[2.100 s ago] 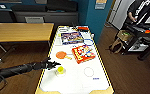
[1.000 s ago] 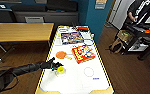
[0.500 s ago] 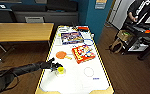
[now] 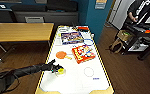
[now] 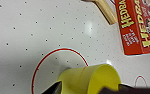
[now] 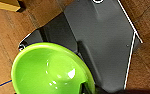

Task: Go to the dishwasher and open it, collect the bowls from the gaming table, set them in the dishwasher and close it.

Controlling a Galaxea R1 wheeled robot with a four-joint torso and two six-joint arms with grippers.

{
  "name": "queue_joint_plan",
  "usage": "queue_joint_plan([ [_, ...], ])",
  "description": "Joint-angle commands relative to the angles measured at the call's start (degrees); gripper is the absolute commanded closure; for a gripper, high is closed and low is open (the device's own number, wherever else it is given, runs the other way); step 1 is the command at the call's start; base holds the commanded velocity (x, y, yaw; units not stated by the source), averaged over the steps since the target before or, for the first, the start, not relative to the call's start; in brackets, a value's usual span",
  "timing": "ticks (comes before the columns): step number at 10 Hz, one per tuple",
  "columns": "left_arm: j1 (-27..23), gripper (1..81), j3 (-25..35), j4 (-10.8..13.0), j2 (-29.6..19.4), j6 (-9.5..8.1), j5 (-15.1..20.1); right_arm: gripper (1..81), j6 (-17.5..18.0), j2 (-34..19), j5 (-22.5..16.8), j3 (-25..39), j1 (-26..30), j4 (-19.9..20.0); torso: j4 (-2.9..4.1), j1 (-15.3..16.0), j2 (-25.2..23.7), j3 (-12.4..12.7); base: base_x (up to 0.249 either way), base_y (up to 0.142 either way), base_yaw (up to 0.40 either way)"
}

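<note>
Yellow bowl [image 4: 61, 71] clamped in your left gripper [image 4: 56, 70] on the gaming table [image 4: 96, 83]; collecting step; lift straight up.

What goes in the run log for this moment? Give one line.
phase: collecting bowls | left hand: at yellow bowl on gaming table | right hand: holds green bowl | bystander: person

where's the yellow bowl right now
The small yellow plastic bowl sits on the white-topped, yellow-edged gaming table near its left edge, at the left end effector, closer to the robot than the orange paddle.
</note>
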Motion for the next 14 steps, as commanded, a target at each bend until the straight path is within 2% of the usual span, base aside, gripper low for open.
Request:
queue_joint_plan([
  [1, -6.36, 1.0, 2.27, 1.96, -0.50, 0.27, 1.37, 81.1, -0.24, -0.66, -3.39, 0.97, 1.77, -0.87, 0.00, 0.00, 0.00, 0.00, 0.000, 0.000, 0.000],
  [3, -4.95, 1.0, 3.85, 5.04, -0.41, 0.27, 1.46, 81.1, -0.24, -0.57, -3.39, 0.97, 1.86, -0.87, 0.00, 0.00, 0.00, 0.00, 0.000, 0.000, 0.000],
  [4, -4.42, 81.1, 4.89, 7.73, -0.32, 0.27, 1.46, 81.1, -0.24, -0.57, -3.39, 0.97, 2.03, -0.87, 0.00, 0.00, 0.00, 0.00, 0.000, 0.000, 0.000],
  [5, -3.90, 81.1, 7.79, 10.65, -1.02, 0.09, 1.46, 81.1, -0.24, -0.57, -3.39, 0.97, 1.95, -0.87, 0.00, 0.00, 0.00, 0.00, 0.000, 0.000, 0.000],
  [8, -4.77, 81.1, 13.59, 11.97, -4.09, 0.27, 1.28, 81.1, -0.24, -0.57, -3.74, 0.97, 1.86, -0.87, 0.00, 0.00, 0.00, 0.00, 0.000, 0.000, 0.000],
  [11, -6.01, 81.1, 29.43, 15.67, -13.07, 0.27, 1.37, 81.1, -0.24, -1.10, -3.83, 1.33, 1.34, -0.87, 0.00, 0.00, 0.00, 0.00, 0.000, 0.000, 0.000],
  [12, -4.60, 81.1, 34.74, 16.37, -17.59, 0.27, 1.45, 81.1, -0.24, -1.62, -3.92, 1.68, 0.89, -0.87, 0.00, 0.00, 0.00, -0.02, 0.000, 0.000, 0.000],
  [14, 3.30, 81.1, 43.05, 21.30, -24.49, 0.18, 1.28, 81.1, -0.24, -2.07, -3.83, 1.42, -0.50, -0.87, 0.00, 0.00, 0.00, -0.02, 0.000, 0.000, 0.000],
])
